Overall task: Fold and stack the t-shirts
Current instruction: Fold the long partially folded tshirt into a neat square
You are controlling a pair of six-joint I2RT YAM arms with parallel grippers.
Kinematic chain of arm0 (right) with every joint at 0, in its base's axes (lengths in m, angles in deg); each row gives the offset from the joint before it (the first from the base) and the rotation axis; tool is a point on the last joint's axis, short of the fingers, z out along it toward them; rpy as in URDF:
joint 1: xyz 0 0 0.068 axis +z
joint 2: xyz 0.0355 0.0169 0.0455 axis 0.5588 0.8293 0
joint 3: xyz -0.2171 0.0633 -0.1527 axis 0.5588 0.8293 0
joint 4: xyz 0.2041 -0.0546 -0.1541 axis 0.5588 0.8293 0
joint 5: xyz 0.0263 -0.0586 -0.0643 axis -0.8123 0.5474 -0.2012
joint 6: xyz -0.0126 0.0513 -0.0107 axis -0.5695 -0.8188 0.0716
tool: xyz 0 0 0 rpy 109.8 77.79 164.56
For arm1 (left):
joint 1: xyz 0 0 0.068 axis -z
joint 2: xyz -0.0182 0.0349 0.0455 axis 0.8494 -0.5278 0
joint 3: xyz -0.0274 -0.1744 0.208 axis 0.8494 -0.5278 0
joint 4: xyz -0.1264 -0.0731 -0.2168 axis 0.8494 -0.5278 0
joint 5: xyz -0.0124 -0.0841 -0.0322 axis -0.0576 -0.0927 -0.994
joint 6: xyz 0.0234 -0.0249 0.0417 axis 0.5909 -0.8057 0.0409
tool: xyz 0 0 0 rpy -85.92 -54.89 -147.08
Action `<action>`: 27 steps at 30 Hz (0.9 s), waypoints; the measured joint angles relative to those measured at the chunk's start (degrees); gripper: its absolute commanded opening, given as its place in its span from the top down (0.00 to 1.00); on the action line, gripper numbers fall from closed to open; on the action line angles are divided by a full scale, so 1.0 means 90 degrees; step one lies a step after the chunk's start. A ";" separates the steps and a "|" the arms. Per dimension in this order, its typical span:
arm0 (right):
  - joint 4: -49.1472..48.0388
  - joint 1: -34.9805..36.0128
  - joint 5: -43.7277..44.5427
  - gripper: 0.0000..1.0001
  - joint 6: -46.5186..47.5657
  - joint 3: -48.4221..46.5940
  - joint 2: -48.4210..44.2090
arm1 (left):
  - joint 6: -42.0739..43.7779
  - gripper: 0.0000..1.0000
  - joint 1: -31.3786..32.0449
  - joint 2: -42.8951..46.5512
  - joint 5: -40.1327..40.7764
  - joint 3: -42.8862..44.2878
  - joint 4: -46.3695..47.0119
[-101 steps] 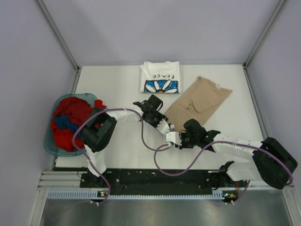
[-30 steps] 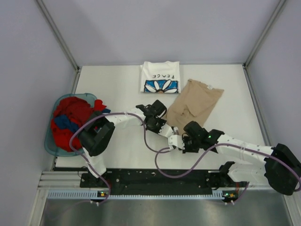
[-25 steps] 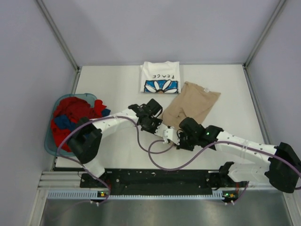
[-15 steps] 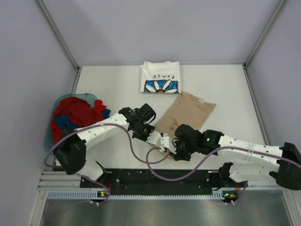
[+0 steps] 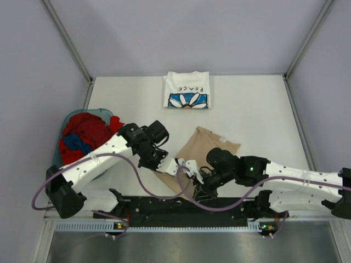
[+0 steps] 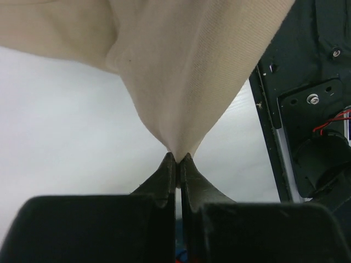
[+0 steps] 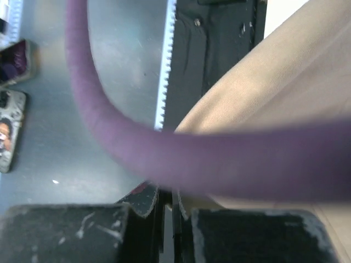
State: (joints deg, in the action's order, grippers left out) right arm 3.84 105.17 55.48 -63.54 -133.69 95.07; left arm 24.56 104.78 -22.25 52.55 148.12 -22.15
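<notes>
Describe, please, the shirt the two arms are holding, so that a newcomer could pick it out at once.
Start at the near edge of the white table, just in front of the arms' black base rail. The tan t-shirt lies there, its near edge pinched by the left end effector and right end effector. It is plain, unlike the folded daisy-print t-shirt at the far edge.

We are reading just one word: "PEACE", in dark capitals above the blue daisy print on the white t-shirt (image 5: 187, 90), lying at the upper middle of the top view. From this camera the lettering is showing upright. We are finding nothing else legible.
</notes>
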 measured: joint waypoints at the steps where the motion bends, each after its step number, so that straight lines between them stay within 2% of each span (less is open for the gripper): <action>1: -0.0172 0.0000 -0.0070 1.00 -0.0214 0.0058 -0.0170 | -0.0024 1.00 0.0000 0.0051 0.0000 0.0119 -0.0073; 5: -0.0707 -0.0046 -0.0068 1.00 -0.1018 0.0175 -0.0886 | -0.0112 1.00 0.0002 0.0187 0.0007 0.0899 -0.0296; 7: -0.0818 -0.0328 0.0022 1.00 -0.1479 0.0253 -0.1409 | -0.0233 1.00 0.0002 0.0194 -0.0017 0.1418 -0.0306; 13: -0.0775 -0.2426 0.0284 1.00 -0.2708 0.0763 -0.2769 | -0.0702 1.00 -0.0002 -0.0083 0.0087 0.1965 -0.0158; 17: -0.0362 -0.3514 0.0415 1.00 -0.3291 0.0942 -0.2900 | -0.1132 1.00 0.0000 -0.1175 0.0301 0.2601 0.0248; 22: -0.0002 -0.4626 0.0483 1.00 -0.3903 0.1141 -0.2577 | -0.1763 1.00 -0.0002 -0.2975 0.0593 0.4257 0.0792; 27: 0.0219 -0.5916 0.0323 1.00 -0.4515 0.1481 -0.2696 | -0.2159 1.00 -0.0007 -0.4070 0.0665 0.5195 0.1171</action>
State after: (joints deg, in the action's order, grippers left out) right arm 5.81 51.93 58.39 -104.18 -120.36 70.81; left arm 5.13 104.71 -58.88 58.54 194.87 -11.62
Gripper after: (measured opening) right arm 0.014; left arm 0.021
